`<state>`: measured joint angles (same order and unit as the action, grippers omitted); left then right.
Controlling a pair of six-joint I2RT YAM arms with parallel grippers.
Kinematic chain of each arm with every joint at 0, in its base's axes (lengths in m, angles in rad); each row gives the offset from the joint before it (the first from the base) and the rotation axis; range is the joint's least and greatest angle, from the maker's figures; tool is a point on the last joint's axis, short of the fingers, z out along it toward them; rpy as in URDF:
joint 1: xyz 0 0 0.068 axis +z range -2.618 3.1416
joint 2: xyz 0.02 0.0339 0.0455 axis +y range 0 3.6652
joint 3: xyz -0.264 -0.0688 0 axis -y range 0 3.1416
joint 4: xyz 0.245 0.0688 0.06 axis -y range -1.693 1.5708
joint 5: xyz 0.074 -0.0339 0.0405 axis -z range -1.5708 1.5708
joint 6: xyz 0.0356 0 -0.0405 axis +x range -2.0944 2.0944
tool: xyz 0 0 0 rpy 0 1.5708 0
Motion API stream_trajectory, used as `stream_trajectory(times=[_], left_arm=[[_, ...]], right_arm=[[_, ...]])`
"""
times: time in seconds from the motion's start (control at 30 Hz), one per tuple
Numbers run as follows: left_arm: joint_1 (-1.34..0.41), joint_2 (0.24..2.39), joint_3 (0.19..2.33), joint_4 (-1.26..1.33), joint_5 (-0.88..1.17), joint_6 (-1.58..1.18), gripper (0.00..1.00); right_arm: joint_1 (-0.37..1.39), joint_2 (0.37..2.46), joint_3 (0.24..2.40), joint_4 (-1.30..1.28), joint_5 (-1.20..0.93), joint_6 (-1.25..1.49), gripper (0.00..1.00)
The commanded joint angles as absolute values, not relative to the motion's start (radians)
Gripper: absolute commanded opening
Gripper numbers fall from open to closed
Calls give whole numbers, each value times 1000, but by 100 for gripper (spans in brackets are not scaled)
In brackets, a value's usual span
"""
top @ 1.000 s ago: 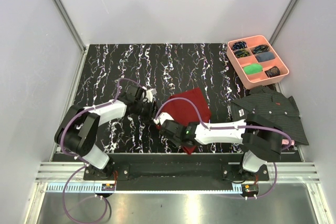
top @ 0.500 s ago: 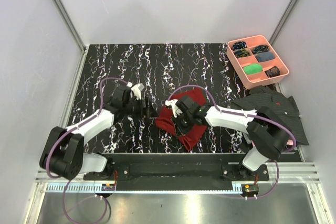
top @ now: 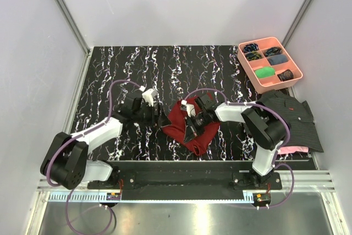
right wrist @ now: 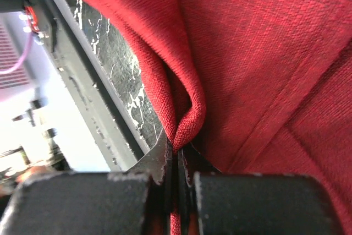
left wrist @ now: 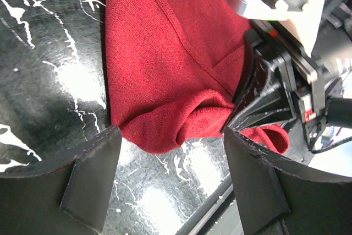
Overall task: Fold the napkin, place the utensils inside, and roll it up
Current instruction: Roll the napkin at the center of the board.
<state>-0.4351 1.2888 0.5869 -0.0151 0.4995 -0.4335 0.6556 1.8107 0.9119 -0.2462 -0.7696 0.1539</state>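
The maroon napkin (top: 179, 115) lies bunched and partly folded on the black marbled table (top: 110, 70), near the front middle. My right gripper (top: 191, 125) is over it, shut on a pinched fold of the napkin (right wrist: 236, 53); in the right wrist view the gripper (right wrist: 179, 149) has its jaws pressed together on the cloth. My left gripper (top: 160, 118) stands open just left of the napkin (left wrist: 170, 70). In the left wrist view that gripper (left wrist: 171, 136) has wide-apart jaws, with the napkin's rolled corner just ahead of them, untouched. The utensils are out of view.
A pink tray (top: 296, 64) with several small items sits at the back right corner. A dark striped shirt (top: 289, 115) lies at the right edge, with a pink cloth (top: 291, 149) poking out beneath it. The table's front rail (top: 181, 163) runs just in front of the napkin.
My left gripper has opened and shifted slightly right. My right arm has stayed over the napkin, holding a fold of the bunched cloth.
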Motion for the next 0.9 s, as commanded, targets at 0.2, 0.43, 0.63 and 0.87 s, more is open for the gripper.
stream_trajectory(times=[0.2,0.43,0.63,0.87], left_arm=[[-491,1391,618,60,397,-338,75],[-502,1430,611,116,364,-319,70],[-505,1514,644,133,334,-302,63],[-503,1568,646,175,337,-290,53]], right_arm=[[588,1928,953,-186,-939,167,0],[571,1956,966,-184,-962,172,0],[569,1960,963,-186,-965,173,0],[569,1977,971,-184,-979,173,0]])
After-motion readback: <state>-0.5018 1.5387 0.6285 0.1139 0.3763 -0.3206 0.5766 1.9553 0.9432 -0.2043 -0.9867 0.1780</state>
